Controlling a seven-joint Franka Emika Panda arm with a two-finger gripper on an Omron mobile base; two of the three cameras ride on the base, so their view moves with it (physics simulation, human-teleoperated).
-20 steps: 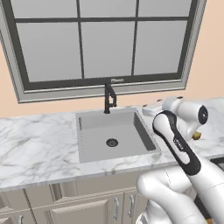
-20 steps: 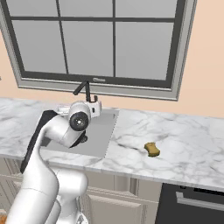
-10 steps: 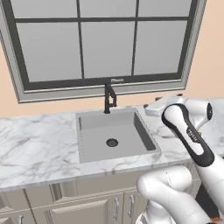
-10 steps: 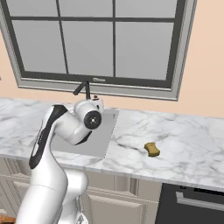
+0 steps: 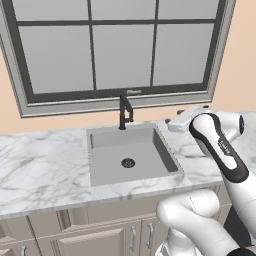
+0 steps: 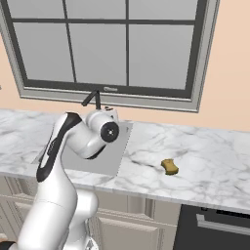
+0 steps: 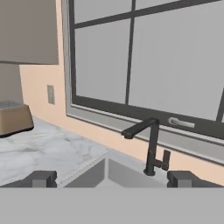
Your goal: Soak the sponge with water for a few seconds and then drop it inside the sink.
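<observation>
Flat even rendered light, sharp.

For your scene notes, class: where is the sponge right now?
In the right base view the sponge lies on the marble countertop, to the right of the sink and apart from it.

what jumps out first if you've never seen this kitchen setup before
The big white arm rears up over the square grey sink set in the marble counter, beneath a wide grey window. Its claw stands open and empty, looking toward the slim black faucet. Off to the sink's right, a small yellow sponge lies alone on the counter.
</observation>
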